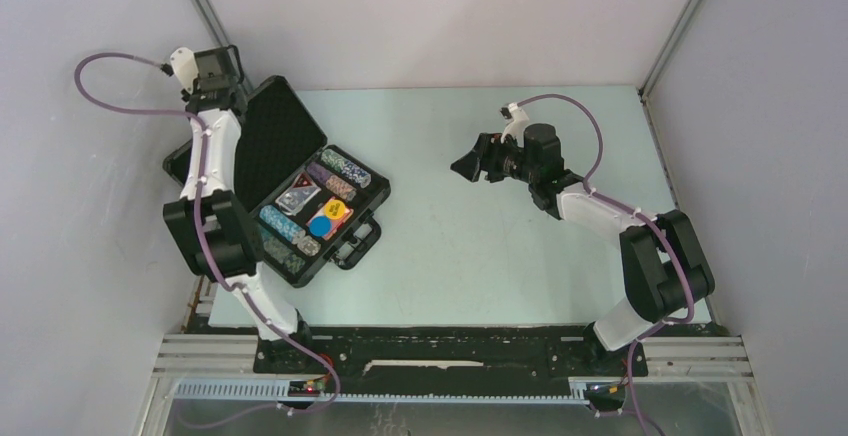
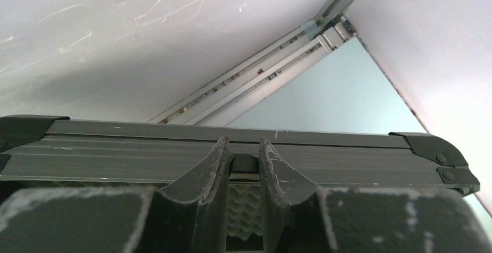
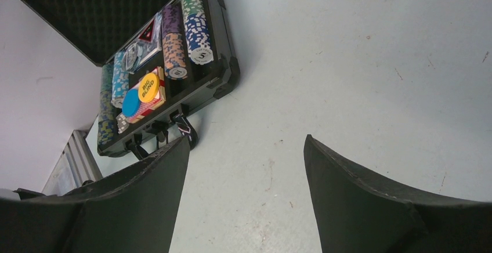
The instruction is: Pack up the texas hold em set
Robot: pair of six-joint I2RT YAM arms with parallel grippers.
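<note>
Two hands: left hand point(image 2: 243, 148) narrowed at briefcase lid point(image 2: 116, 148), grip unclear; right hand point(image 3: 246, 140) wide open, empty.

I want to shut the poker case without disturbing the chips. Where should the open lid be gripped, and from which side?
Probably the free top rim of the lid, at its middle, approached from above. The lid stands raised on its hinge, so that long, straight rim is bare and lies farthest from the chips. The left gripper sits at that spot.
</note>
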